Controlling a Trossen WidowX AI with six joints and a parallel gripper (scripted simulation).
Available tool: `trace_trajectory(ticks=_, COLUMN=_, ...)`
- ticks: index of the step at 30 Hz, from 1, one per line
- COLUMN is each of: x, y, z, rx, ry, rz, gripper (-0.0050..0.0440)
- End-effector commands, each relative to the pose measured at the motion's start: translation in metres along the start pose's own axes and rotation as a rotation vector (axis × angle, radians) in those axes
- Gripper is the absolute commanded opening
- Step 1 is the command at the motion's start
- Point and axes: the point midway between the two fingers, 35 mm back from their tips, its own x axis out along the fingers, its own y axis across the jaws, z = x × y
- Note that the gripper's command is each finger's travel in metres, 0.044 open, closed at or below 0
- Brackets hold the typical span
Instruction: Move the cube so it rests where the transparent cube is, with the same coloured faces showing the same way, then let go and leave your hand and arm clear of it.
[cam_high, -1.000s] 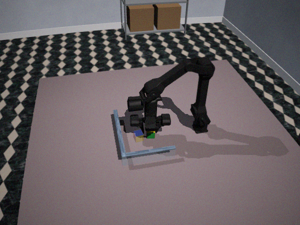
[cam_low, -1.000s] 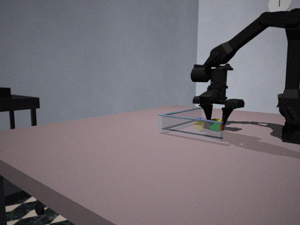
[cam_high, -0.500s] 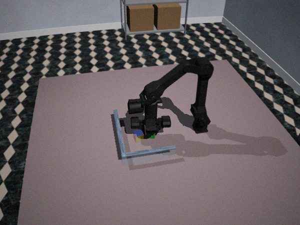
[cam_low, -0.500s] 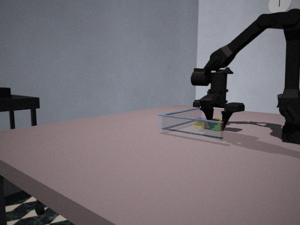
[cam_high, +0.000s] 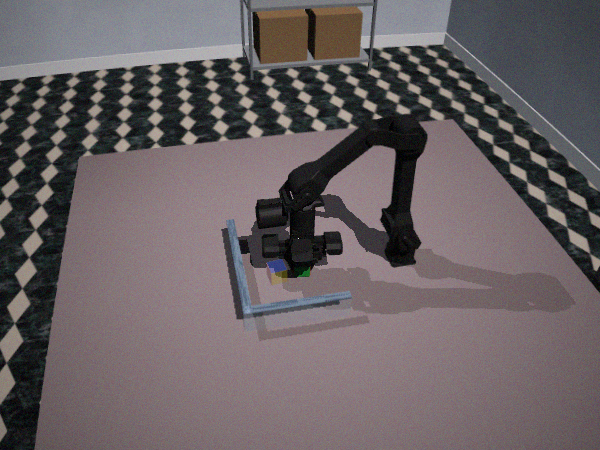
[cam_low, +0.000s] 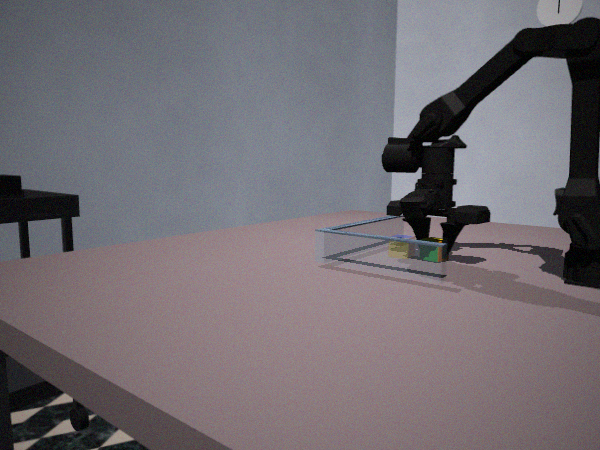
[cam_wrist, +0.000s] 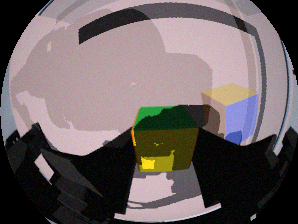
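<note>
We note dim, soft-grained pics w/ coarse pixelation. Light comes from upper left: arm (cam_high: 350, 150) throws long shadow right across surface (cam_high: 150, 350). Wrist view heavily fisheyed, black corners, edges curved, lower part dark.
</note>
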Motion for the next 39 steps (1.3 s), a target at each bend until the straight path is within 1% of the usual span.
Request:
trace_trajectory(ticks=1, x=-0.021, y=-0.007, z=0.000, rx=-0.002, ry=0.000, rz=-0.023, gripper=0.0047)
trace_trajectory(ticks=3, x=-0.043, y=-0.010, z=0.001, rx=-0.002, ry=0.000, rz=-0.024, gripper=0.0000)
trace_trajectory(ticks=6, x=-0.080, y=-0.014, z=0.001, rx=-0.002, ry=-0.003, rz=-0.039, gripper=0.0000)
trace_trajectory(ticks=9, x=-0.105, y=-0.010, z=0.001, rx=-0.002, ry=-0.002, rz=-0.037, gripper=0.0000)
trace_trajectory(ticks=11, x=-0.105, y=-0.010, z=0.001, rx=-0.002, ry=-0.002, rz=-0.037, gripper=0.0000)
trace_trajectory(ticks=13, x=-0.121, y=-0.004, z=0.000, rx=-0.002, ry=0.000, rz=-0.024, gripper=0.0000)
trace_trajectory(ticks=15, x=-0.132, y=-0.001, z=0.000, rx=-0.002, ry=0.000, rz=-0.023, gripper=0.0000)
trace_trajectory(ticks=22, x=-0.134, y=-0.001, z=0.000, rx=-0.005, ry=0.000, rz=-0.023, gripper=0.0000)
trace_trajectory(ticks=26, x=-0.131, y=-0.003, z=-0.003, rx=-0.089, ry=0.001, rz=-0.023, gripper=0.0000)
trace_trajectory(ticks=28, x=-0.131, y=-0.003, z=-0.003, rx=-0.089, ry=0.001, rz=-0.023, gripper=0.0000)
trace_trajectory(ticks=39, x=-0.117, y=-0.009, z=-0.015, rx=-0.472, ry=0.006, rz=-0.023, gripper=0.0000)
